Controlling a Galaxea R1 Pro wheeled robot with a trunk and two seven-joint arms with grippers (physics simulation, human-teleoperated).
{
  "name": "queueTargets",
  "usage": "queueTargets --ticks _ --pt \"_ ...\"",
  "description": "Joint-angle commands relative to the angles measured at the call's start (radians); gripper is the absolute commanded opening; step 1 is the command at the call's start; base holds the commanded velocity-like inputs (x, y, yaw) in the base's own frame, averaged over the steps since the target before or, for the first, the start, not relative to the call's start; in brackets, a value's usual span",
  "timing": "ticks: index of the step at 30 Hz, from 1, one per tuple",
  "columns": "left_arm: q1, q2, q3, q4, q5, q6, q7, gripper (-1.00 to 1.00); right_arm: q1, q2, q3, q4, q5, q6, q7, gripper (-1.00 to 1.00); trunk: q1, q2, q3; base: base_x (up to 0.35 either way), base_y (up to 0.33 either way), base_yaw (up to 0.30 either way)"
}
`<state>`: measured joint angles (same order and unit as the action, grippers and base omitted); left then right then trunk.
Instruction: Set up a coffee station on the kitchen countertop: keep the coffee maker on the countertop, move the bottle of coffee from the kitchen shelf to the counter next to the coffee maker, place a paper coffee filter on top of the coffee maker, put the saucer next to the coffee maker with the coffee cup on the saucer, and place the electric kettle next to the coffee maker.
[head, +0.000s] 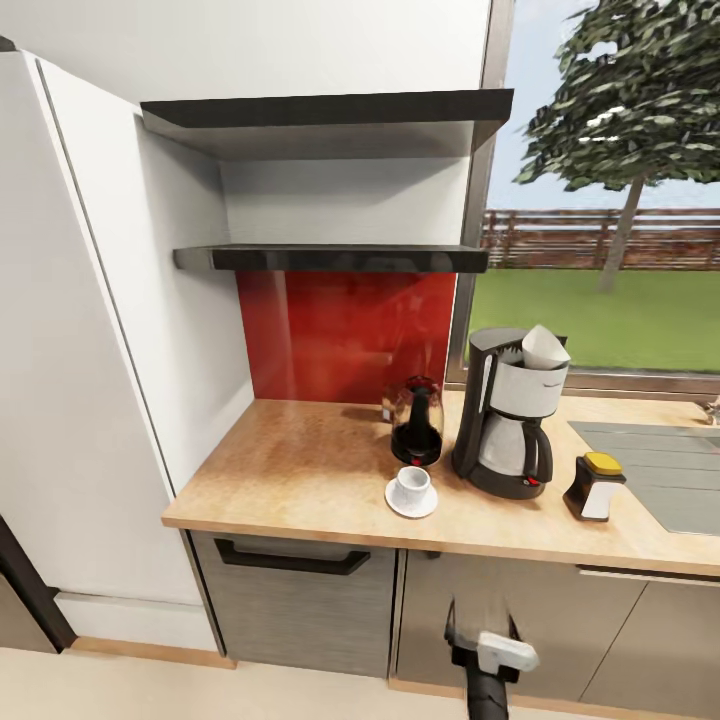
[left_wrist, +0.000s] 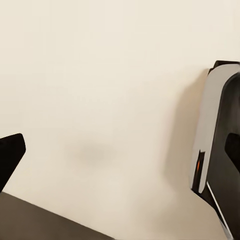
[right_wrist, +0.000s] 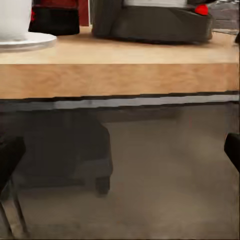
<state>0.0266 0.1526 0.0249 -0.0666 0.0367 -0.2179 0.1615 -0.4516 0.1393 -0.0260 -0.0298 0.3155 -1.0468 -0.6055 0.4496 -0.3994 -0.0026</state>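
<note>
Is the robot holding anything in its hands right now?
No. The right gripper is open and empty below the countertop; the left gripper is open too.

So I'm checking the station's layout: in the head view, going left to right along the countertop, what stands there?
Coffee cup on its saucer → electric kettle, set further back → coffee maker with the paper coffee filter on top → bottle of coffee → sink.

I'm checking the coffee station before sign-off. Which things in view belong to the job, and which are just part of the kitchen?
Job things:
coffee maker
paper coffee filter, on top of it
electric kettle
coffee cup on saucer
bottle of coffee
countertop

Just there:
shelves
red backsplash
sink
window
</note>
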Motion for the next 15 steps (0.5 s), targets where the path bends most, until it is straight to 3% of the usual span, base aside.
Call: queueTargets --ticks 1,3,7,10,15 --pt "0.001 0.000 0.003 0.000 -0.002 -0.001 0.000 1.00 0.021 0.000 0.002 0.002 -0.009 0.000 -0.008 1.00 0.000 -0.001 0.000 0.000 0.000 0.000" --pt "0.001 -0.001 0.004 0.004 -0.008 0.000 0.000 1.00 0.050 0.000 0.002 0.004 -0.038 0.000 -0.006 1.00 0.000 -0.001 0.000 0.000 0.000 0.000" --pt "0.001 -0.001 0.005 0.010 -0.011 0.005 0.001 1.00 0.108 0.000 0.003 0.005 -0.057 0.000 -0.004 1.00 0.000 -0.001 0.000 0.000 0.000 0.000" --pt "0.001 -0.002 0.005 0.011 -0.011 0.008 0.005 1.00 0.131 0.000 0.002 0.005 -0.062 0.167 -0.002 1.00 0.000 -0.001 0.000 0.000 0.000 0.000" --pt "0.001 -0.016 0.005 0.012 -0.011 0.010 0.008 1.00 0.142 0.002 -0.010 0.003 -0.101 0.537 0.055 1.00 0.000 -0.001 0.000 0.000 0.000 0.000"
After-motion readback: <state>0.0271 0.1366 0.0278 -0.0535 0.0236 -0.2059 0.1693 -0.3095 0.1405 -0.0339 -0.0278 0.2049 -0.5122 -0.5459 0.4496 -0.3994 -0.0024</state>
